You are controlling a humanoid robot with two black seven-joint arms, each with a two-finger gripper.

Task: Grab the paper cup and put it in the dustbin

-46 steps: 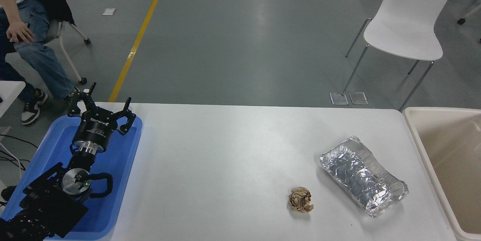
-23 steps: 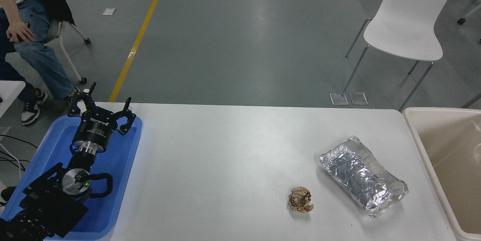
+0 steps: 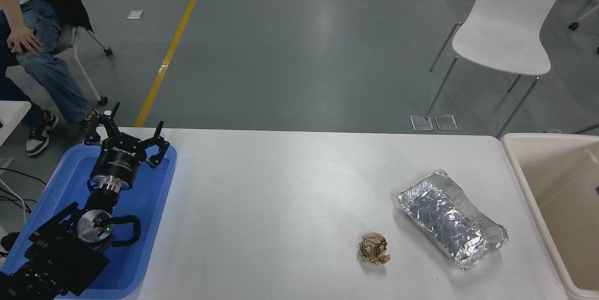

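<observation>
The white tabletop [image 3: 290,187] is spreading across the whole lower view, carrying scattered litter, and the beige dustbin [image 3: 524,173] is standing against its right end with its rim about level with the surface, presumably so that rubbish can be dropped straight in from the table edge. As much of its inside as is showing is looking bare, apart from a small dark speck at the right picture edge that cannot be made out. The paper cup is not appearing anywhere in view, neither on the table nor in the visible part of the bin, so where it is lying cannot be told. A blue tray [image 3: 154,225] is sitting at the left end, and the left gripper [image 3: 125,137] is hanging parked over it with its fingers [image 3: 159,129] spreading apart, gripping nothing; white lettering on its body is too small to read. The right arm is staying out of sight. A crinkled foil tray [image 3: 451,218] is lying near the bin and a crumpled brown paper ball [image 3: 374,248] just beside it. A person [image 3: 28,33] is sitting beyond the far left corner.
</observation>
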